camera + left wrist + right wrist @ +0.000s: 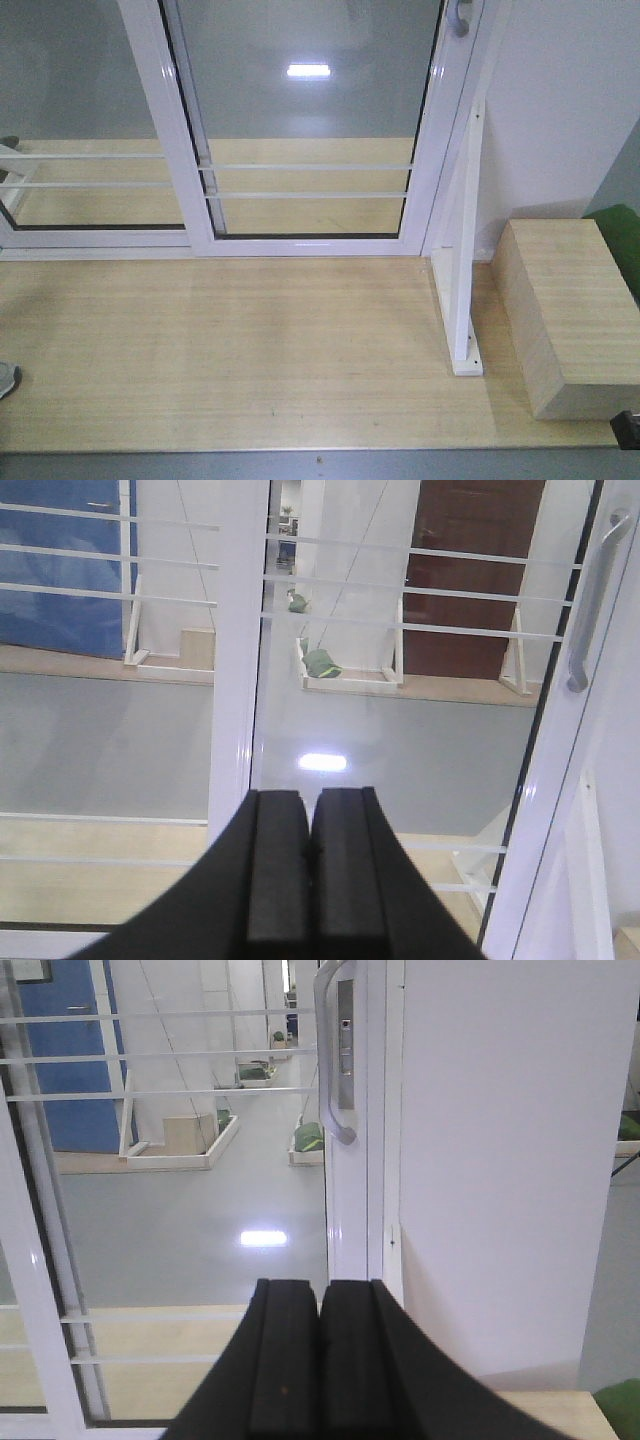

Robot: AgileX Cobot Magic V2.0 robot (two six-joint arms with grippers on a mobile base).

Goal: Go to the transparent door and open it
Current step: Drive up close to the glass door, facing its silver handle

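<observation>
The transparent door stands straight ahead, clear glass in a white frame with thin white bars low down. It looks slid fully to the right against the white wall. Its curved grey handle shows at the top right of the front view, at the upper right of the left wrist view, and at top centre of the right wrist view. My left gripper is shut and empty, facing the glass left of the handle. My right gripper is shut and empty, below the handle and apart from it.
A white slanted support post with a floor foot stands right of the door. A pale wooden block lies on the wooden platform at the right. A fixed glass panel fills the left. A white wall is at the right.
</observation>
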